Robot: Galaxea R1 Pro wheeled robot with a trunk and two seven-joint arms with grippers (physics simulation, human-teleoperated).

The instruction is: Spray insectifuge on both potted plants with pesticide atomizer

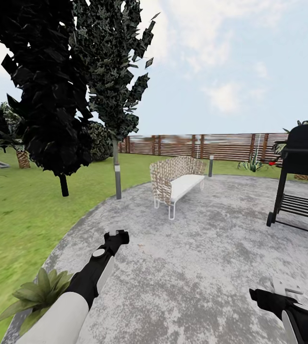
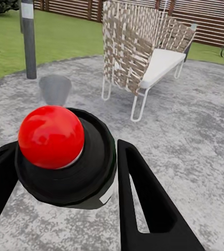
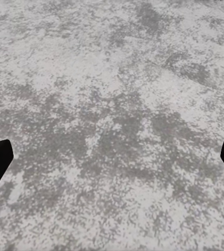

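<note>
The pesticide atomizer (image 2: pixel 65 162) is seen end-on in the left wrist view: a dark body with a round red cap and a sliver of white label. My left gripper (image 2: pixel 65 157) is shut on it, one black finger on each side. In the head view the left gripper (image 1: pixel 118 237) hovers over the grey patio, pointing toward the bench. One potted plant (image 1: pixel 39 292), a low rosette of olive-green leaves, sits at the patio's edge just left of my left forearm. My right gripper (image 1: pixel 285 288) hangs low over the paving, and the right wrist view shows it open (image 3: pixel 112 162) and empty.
A woven bench with a white seat (image 1: pixel 175 184) stands ahead on the patio (image 1: pixel 197 267). A black grill (image 1: pixel 302 167) is at the right. Two thin tree trunks (image 1: pixel 117 177) rise at the patio's left rim, and a bollard lamp (image 1: pixel 211 166) and slatted fence (image 1: pixel 206 144) lie behind.
</note>
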